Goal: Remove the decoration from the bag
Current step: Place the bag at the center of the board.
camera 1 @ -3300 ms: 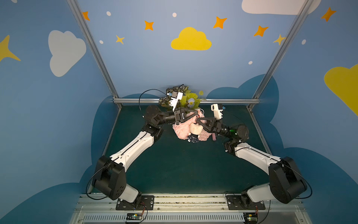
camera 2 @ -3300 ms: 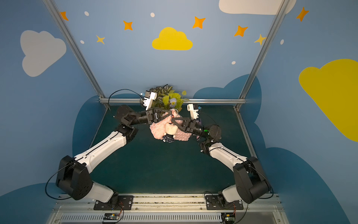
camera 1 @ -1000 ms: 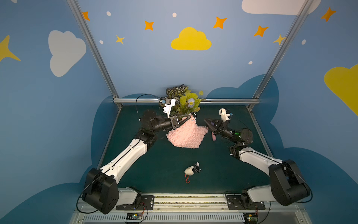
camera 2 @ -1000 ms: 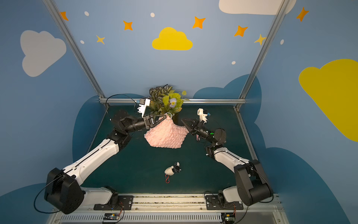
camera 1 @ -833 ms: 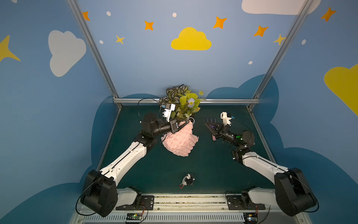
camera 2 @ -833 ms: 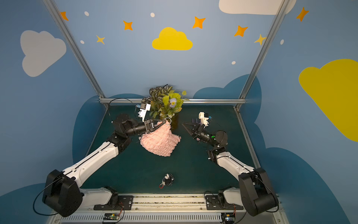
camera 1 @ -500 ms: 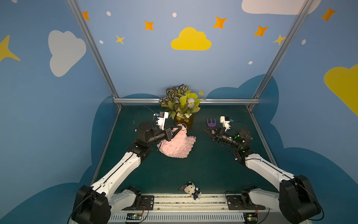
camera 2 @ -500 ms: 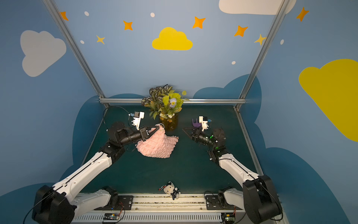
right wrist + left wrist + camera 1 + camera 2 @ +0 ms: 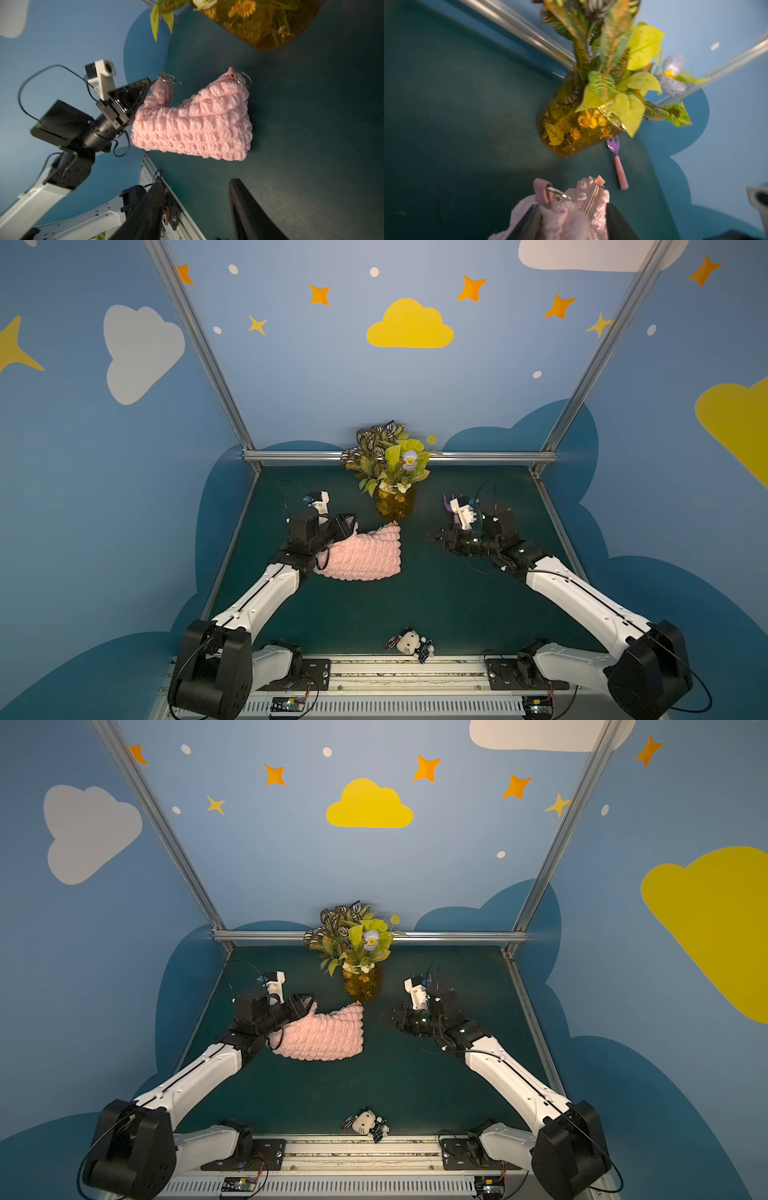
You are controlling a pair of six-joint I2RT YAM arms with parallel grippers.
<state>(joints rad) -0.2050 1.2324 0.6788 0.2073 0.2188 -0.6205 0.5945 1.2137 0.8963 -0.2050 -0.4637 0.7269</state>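
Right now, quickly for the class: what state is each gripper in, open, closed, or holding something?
Left gripper: open, jaws apart on either side of a corner of the bag.
Right gripper: open, holding nothing.

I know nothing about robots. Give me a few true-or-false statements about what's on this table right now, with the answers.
1. The cat charm lies near the front edge of the table, apart from the pink bag. True.
2. The right gripper is holding the charm. False: its jaws are open and empty, pointing toward the bag.
3. The bag hangs in mid-air. False: it rests on the table.
4. A purple-and-pink fork lies beside the vase of leaves. True.
5. The left gripper is at one corner of the bag, with pink fabric between its parted jaws. True.
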